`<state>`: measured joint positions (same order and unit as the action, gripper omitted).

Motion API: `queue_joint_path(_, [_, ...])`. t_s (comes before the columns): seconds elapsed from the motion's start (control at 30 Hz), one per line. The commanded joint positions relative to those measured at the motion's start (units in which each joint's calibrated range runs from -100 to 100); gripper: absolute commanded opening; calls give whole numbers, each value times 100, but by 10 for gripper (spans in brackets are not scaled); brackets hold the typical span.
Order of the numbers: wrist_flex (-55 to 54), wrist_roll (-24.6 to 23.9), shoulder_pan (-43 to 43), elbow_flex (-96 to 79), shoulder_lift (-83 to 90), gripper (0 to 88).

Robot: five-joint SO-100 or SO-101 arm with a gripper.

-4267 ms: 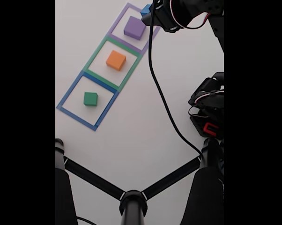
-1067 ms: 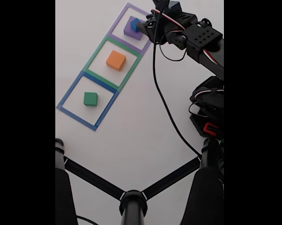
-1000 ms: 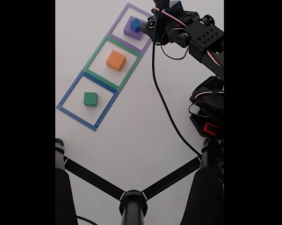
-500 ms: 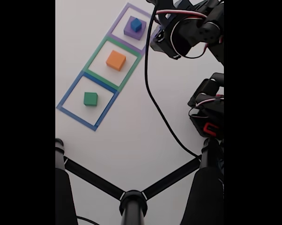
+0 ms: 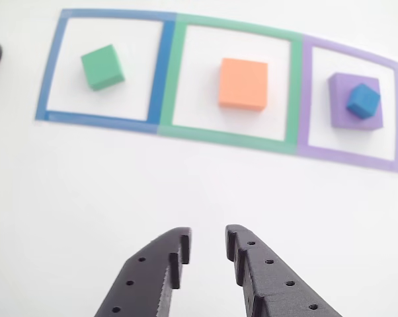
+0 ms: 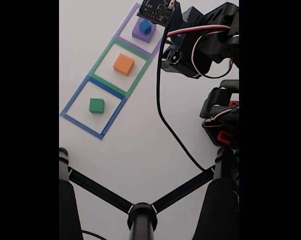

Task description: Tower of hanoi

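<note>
Other view rides low behind the hand; fixed view overhead.

Other view: three taped squares lie in a row along the table's far edge. The small block sits in the left square, the mid-sized block in the middle, the flat block in the right, with the cube on it

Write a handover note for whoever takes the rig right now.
Gripper: open, empty, hanging over bare table short of the taped squares.
Blue cube: on top of the purple block, in the purple square.
Orange block: alone in the green square.
Green block: alone in the blue square.
Done: blue stacked on purple.
Left: no full tower yet; orange and green are still unstacked.
</note>
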<state>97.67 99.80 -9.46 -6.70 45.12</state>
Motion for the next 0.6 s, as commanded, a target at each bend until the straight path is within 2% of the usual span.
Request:
queue_joint_path(0.0, [-180,20,-202,-161,-25,106])
queue_joint_path(0.1, [-795,20,-301,-906,191,192])
queue_joint_path(0.27, [-2576,20,-393,-2933,936,290])
queue_joint_path(0.57, [-6348,20,-431,-6104,1217,357])
